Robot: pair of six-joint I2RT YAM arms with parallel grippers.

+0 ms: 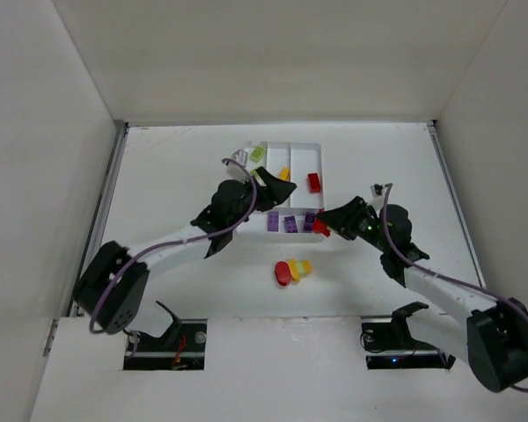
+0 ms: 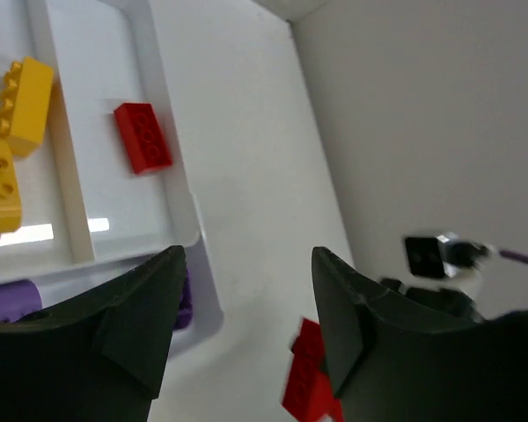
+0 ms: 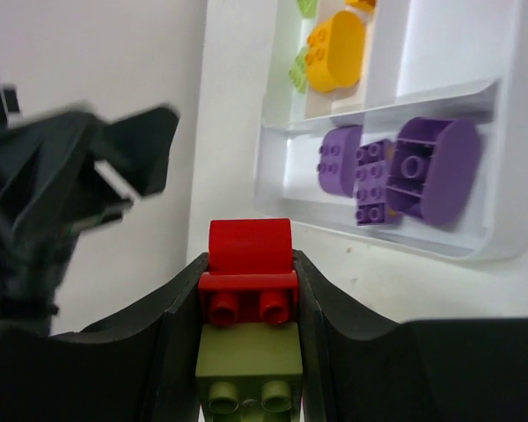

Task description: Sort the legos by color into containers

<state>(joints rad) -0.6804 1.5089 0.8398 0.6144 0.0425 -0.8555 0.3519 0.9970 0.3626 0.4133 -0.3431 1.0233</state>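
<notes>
We find most of the bricks lying in the white tray (image 1: 301, 156), upper middle of the overhead view. A green brick (image 1: 257, 154) is in its left section, a yellow brick (image 1: 284, 174) in the middle one and a red brick (image 1: 314, 182) in the right one. The purple bricks (image 1: 290, 224) fill the crosswise section at its lower end. We judge the sorting well past halfway. Still to place are the held red brick (image 3: 249, 246), clamped in the right claw (image 1: 322, 225) just off the tray's lower right corner with an olive-green brick (image 3: 246, 365) against it, and a red and yellow cluster (image 1: 290, 270) loose on the table (image 1: 176, 167) below the tray. The left claw (image 2: 246, 264) hangs over the tray, fingers apart, holding nothing. We see the two claws near each other, so room at that corner is tight; there is more toward the side walls (image 1: 44, 132).
</notes>
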